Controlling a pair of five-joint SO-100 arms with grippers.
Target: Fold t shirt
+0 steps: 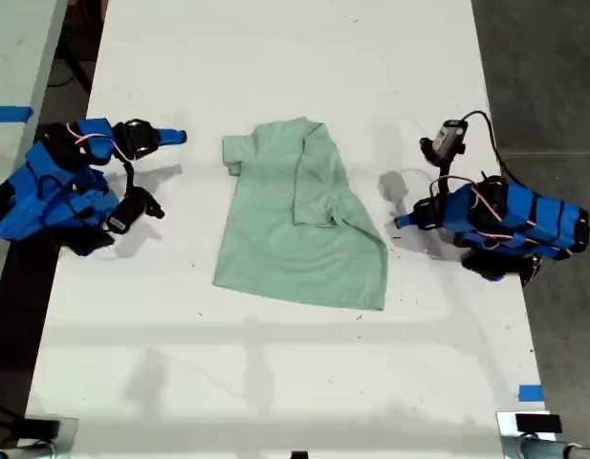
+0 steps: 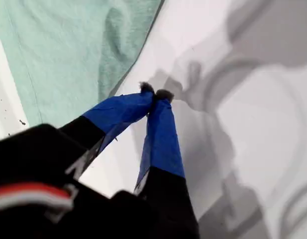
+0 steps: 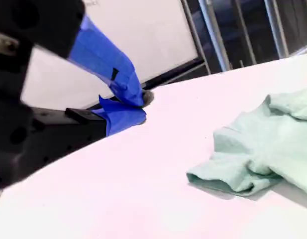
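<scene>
— Exterior view first, from its left: what lies around the cloth?

— My second gripper [image 1: 177,137] rests at the exterior view's left on the white table [image 1: 275,382], well apart from the t shirt [image 1: 304,225]. Its blue-taped fingers [image 3: 124,102] are pressed together and hold nothing. Nothing stands between it and the cloth.

— And the shirt?

— It lies at the table's middle, pale mint green, soft and wrinkled. One sleeve sticks out toward the exterior view's left; the other side is folded over the body.

— And further right?

— My first gripper [image 1: 402,222] lies near the folded edge, not touching it. Its fingers [image 2: 160,134] meet at the tips, empty, over bare table with grey shadows.
</scene>
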